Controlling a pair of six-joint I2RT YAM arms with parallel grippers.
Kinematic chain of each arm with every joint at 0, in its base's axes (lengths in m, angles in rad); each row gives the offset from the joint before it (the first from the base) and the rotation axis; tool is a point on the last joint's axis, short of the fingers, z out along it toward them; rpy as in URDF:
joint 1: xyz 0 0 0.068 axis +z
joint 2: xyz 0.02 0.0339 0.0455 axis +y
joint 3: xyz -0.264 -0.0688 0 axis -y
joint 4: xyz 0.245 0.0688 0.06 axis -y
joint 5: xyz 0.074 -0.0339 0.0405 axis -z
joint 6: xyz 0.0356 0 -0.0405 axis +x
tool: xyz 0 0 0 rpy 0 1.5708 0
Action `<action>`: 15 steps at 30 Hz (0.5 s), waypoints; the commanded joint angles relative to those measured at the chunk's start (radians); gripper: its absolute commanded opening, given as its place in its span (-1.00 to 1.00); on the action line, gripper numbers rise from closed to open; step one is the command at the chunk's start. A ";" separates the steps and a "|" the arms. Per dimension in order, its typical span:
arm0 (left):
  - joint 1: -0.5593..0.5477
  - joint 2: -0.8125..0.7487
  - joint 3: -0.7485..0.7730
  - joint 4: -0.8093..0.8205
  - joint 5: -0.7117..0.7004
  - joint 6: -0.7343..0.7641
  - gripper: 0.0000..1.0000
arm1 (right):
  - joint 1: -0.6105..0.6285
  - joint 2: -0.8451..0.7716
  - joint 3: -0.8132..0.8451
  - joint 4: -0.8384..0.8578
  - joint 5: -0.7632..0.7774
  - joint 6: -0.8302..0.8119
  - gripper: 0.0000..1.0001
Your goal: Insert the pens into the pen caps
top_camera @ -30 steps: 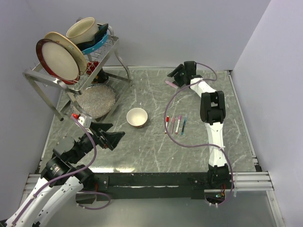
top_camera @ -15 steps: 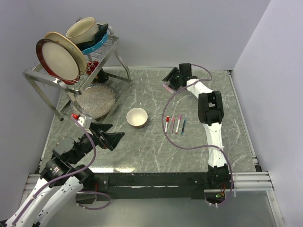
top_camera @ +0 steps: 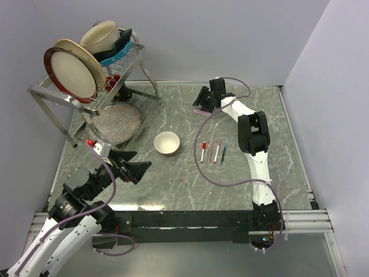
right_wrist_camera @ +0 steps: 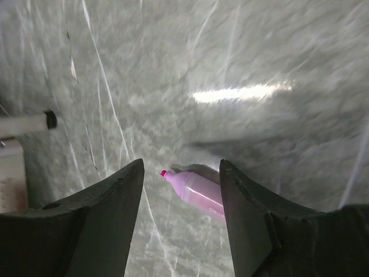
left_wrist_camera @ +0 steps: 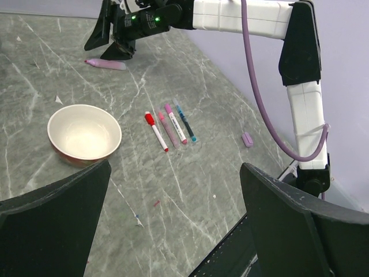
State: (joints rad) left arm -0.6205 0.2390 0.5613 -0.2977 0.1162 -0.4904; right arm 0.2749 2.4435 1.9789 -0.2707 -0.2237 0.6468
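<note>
- Right end effector (right_wrist_camera: pixel 181 167) low over the far part of the worktop (top_camera: pixel 173 179), fingers (right_wrist_camera: pixel 98 225) spread apart and clamped on nothing.
- Between those fingers, flat on the stone, a pink pen (right_wrist_camera: pixel 196 193), darker tip toward the left finger, barrel running off beneath the right one; contact with either pad impossible to tell.
- In the left wrist view, the same pink pen (left_wrist_camera: pixel 106 63) right at the foot of the right end effector (left_wrist_camera: pixel 115 43), well apart from the other task things.
- Behind that end effector, the white right arm (top_camera: pixel 262 167) stretched from the near edge to the far side, a purple cable looping alongside.
- Left end effector (left_wrist_camera: pixel 176 167) raised above the near left of the worktop, fingers wide apart, empty.
- Near mid-worktop, a row of four pens (left_wrist_camera: pixel 176 122), side by side and roughly parallel: red-capped white, pink, pink-and-white, blue-tipped.
- To the right of that row in the left wrist view, alone on the stone, a small lilac pen cap (left_wrist_camera: pixel 247 139).
- Left of the row, near but not touching, a small bowl (top_camera: pixel 167 143), upright, cream inside.
- Further out, at the far left corner, a metal dish rack (top_camera: pixel 57 97) with plates (top_camera: pixel 72 69) and a cup (top_camera: pixel 101 36) leaning in it, and a round textured glass dish (top_camera: pixel 115 122) below.
</note>
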 commanded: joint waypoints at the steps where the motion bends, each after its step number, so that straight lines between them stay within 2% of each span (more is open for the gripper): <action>1: 0.007 -0.017 0.022 0.028 0.007 0.016 0.99 | 0.052 -0.047 -0.006 -0.185 0.070 -0.108 0.26; 15: 0.005 -0.021 0.020 0.034 0.022 0.021 0.99 | 0.127 -0.169 -0.129 -0.306 0.243 -0.269 0.18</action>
State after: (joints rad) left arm -0.6205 0.2283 0.5613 -0.2974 0.1192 -0.4896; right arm 0.3779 2.3360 1.8866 -0.4603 -0.0723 0.4480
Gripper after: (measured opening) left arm 0.994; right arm 0.599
